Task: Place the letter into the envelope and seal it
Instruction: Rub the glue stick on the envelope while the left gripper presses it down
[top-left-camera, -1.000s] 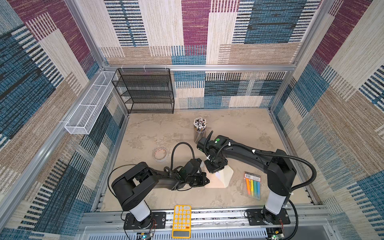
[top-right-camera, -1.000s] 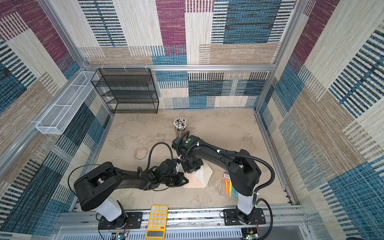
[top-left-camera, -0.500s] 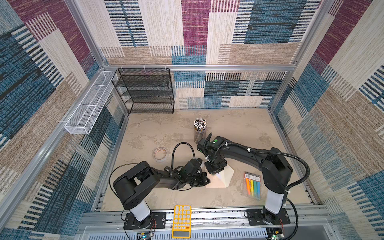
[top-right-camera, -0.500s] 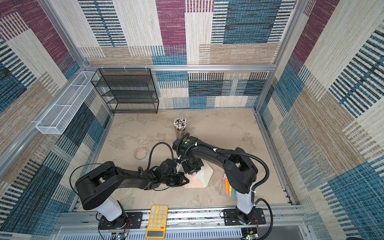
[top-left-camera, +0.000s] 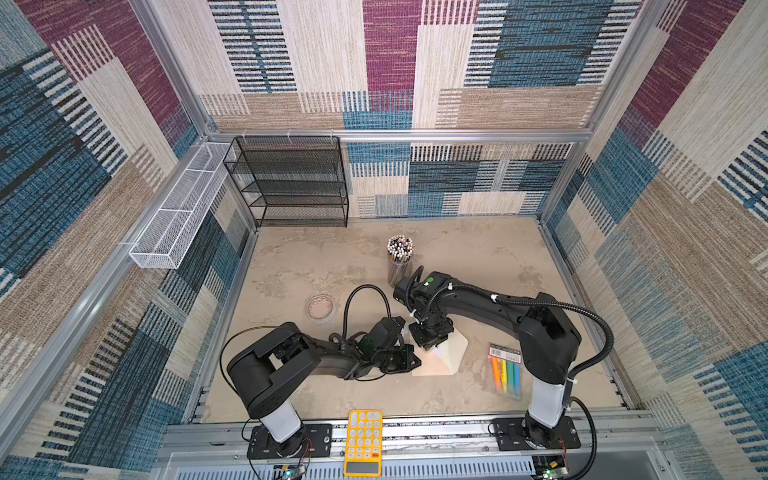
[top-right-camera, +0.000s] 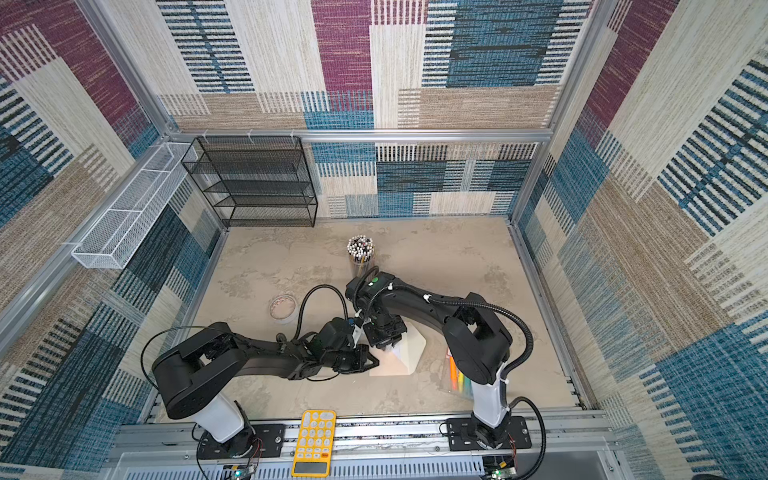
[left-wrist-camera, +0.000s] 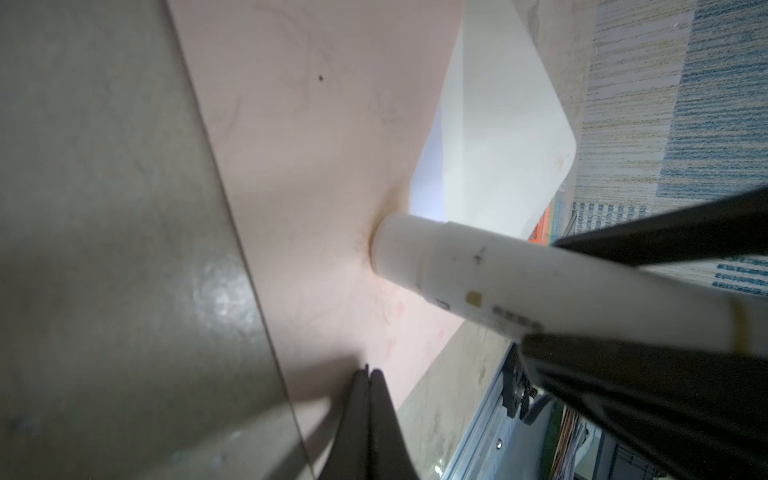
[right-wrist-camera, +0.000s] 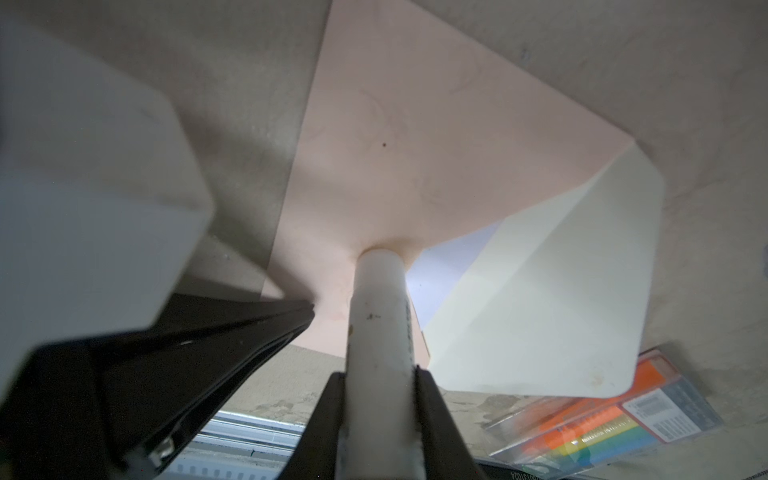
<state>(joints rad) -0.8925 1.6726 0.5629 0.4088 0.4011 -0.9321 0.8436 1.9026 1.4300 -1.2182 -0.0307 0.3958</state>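
Peach-tan paper, the envelope (right-wrist-camera: 415, 145), is lying flat beneath both claws, its cream flap (right-wrist-camera: 582, 291) folded back. The right gripper (right-wrist-camera: 379, 376) is clamping a white glue stick (right-wrist-camera: 376, 291) and pressing its tip on the envelope's mouth edge. Just beyond that tip the letter (right-wrist-camera: 451, 262) is showing as a pale sliver inside the mouth. The left gripper (left-wrist-camera: 369, 380) — jaws together — is touching the envelope beside the stick.

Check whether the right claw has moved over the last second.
Yes, slightly: the right claw, shut on the glue stick, has shifted only a little, judged against the pencil cup.
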